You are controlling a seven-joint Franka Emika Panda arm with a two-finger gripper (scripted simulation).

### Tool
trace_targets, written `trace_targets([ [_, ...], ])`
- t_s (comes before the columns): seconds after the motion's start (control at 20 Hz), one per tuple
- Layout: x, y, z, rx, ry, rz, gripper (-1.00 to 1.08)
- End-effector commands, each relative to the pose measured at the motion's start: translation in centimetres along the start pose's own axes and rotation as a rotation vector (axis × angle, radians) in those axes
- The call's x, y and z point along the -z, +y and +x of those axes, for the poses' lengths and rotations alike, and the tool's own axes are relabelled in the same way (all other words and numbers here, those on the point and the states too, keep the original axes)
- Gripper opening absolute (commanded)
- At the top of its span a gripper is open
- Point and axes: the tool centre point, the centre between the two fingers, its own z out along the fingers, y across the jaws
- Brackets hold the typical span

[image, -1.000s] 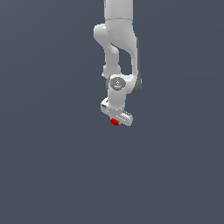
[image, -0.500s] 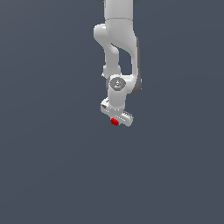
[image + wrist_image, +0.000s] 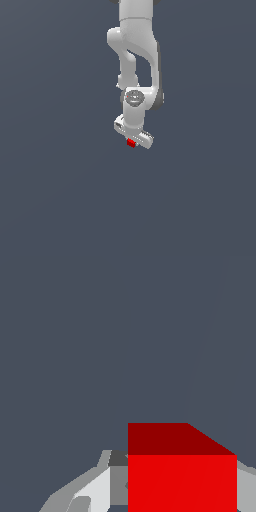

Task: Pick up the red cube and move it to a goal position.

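The red cube (image 3: 131, 143) is a tiny bright red block at the lower end of the white arm, near the middle of the exterior view. My gripper (image 3: 132, 141) is shut on it, with the white hand just above. In the wrist view the red cube (image 3: 181, 476) fills the space between my grey-white fingers (image 3: 95, 491), one on each side, touching it. No goal marker shows in either view.
The white arm (image 3: 135, 60) hangs down from the top edge of the exterior view. A plain dark grey-blue surface (image 3: 60, 190) fills the rest of both views.
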Motion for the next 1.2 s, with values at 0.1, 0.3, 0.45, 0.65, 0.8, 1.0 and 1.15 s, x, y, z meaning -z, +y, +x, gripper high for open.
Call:
trace_targets([
  [0.1, 1.1, -1.4, 2.1, 0.000, 0.001, 0.000, -1.00],
  [0.3, 2.3, -2.9, 4.4, 0.000, 0.001, 0.000, -1.00],
  [0.45, 3.1, -3.9, 5.9, 0.000, 0.001, 0.000, -1.00],
  [0.65, 3.9, -5.0, 7.5, 0.000, 0.001, 0.000, -1.00],
  [0.8, 4.3, -5.5, 8.4, 0.000, 0.001, 0.000, -1.00],
  [1.0, 4.6, -6.1, 9.2, 0.000, 0.001, 0.000, -1.00],
  [1.15, 4.8, -6.3, 9.5, 0.000, 0.001, 0.001, -1.00],
])
